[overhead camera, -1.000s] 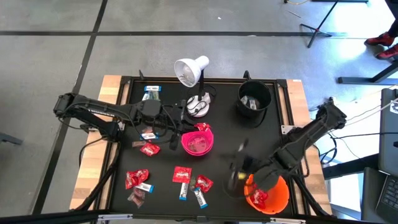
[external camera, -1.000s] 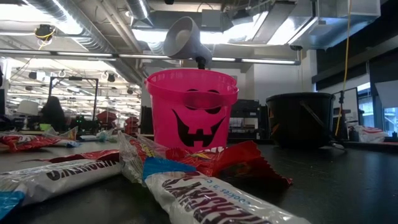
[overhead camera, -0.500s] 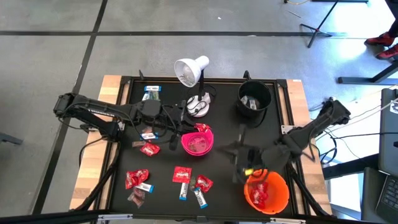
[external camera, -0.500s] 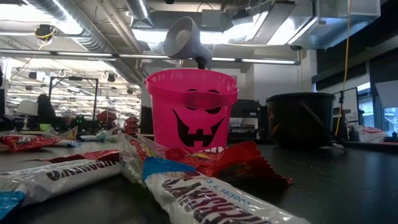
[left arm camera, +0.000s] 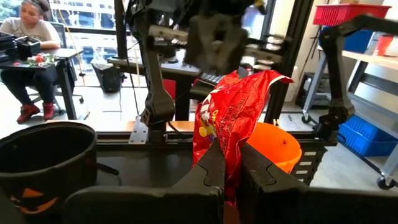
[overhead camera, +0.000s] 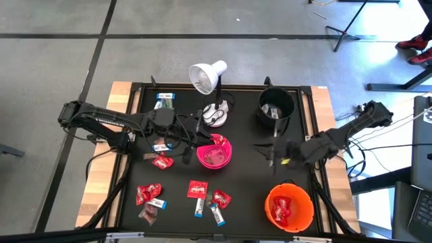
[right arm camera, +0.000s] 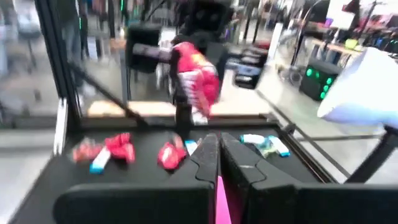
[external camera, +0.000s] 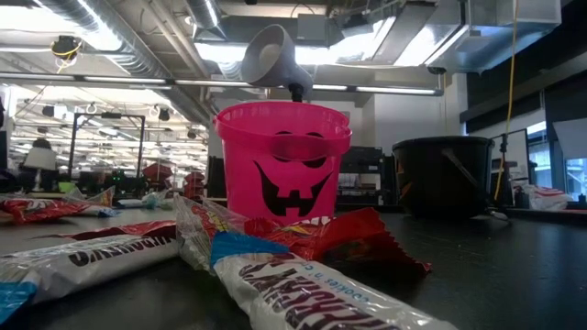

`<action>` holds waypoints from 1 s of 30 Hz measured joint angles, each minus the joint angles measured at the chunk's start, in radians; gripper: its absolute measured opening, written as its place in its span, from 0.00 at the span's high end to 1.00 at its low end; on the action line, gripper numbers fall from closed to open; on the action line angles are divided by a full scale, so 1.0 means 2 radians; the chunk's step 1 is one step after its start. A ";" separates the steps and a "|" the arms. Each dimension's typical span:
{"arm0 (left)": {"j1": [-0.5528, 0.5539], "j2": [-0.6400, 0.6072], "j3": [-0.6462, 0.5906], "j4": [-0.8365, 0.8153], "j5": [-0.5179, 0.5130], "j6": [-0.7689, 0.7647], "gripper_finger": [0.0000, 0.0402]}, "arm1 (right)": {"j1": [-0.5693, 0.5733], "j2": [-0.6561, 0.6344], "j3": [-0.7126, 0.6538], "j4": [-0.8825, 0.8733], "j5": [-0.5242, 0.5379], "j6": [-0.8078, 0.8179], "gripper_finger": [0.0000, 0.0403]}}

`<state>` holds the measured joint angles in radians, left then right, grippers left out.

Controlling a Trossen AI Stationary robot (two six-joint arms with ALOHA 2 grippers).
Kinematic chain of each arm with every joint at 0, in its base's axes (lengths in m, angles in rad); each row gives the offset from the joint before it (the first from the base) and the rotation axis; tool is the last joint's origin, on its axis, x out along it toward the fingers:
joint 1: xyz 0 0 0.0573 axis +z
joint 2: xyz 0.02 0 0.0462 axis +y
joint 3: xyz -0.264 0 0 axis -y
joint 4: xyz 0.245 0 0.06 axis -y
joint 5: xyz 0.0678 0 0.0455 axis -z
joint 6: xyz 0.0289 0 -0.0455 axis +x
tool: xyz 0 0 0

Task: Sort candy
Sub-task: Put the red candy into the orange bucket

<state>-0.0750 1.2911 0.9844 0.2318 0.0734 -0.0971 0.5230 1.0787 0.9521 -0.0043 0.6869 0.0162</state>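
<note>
From above, your left gripper (overhead camera: pixel 202 138) hangs over the pink bucket (overhead camera: pixel 214 153)'s left rim, and your right gripper (overhead camera: pixel 268 154) is beyond the orange bucket (overhead camera: pixel 289 208), clenched on nothing. Loose candy (overhead camera: pixel 197 190) lies near-left. The left wrist view shows the fingers (left arm camera: pixel 214 165) clamped on a red packet (left arm camera: pixel 229 124). At table level, candy bars (external camera: pixel 303 298) lie nearest.

Glossy wrappers, smooth plastic and a matt tabletop

The red packet (left arm camera: pixel 231 118) in the left gripper (left arm camera: pixel 227 163) is looking like crinkled, shiny foil; the pink bucket (external camera: pixel 281 159) and orange bowl (overhead camera: pixel 289 206) are showing smooth plastic, the black tabletop (overhead camera: pixel 243 169) is looking matt, and bare pale wood (overhead camera: pixel 118 101) is showing along its edges.
</note>
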 joint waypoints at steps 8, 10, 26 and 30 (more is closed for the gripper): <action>0.000 0.000 0.000 0.006 -0.002 0.001 0.99 | -0.011 -0.078 -0.158 0.260 -0.023 -0.024 0.96; 0.000 0.000 0.000 0.018 -0.002 0.001 0.99 | -0.011 -0.075 -0.166 0.267 -0.022 -0.024 0.96; -0.006 0.062 0.000 0.138 -0.003 -0.018 0.99 | -0.011 0.019 -0.166 0.375 -0.048 -0.096 0.73; -0.006 0.074 0.000 0.159 -0.003 -0.029 0.99 | -0.011 0.043 -0.165 0.425 -0.039 -0.112 0.53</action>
<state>-0.0864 1.4396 0.9848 0.5498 0.0678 -0.1558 0.5013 1.1656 0.6212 0.8449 0.6090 -0.2072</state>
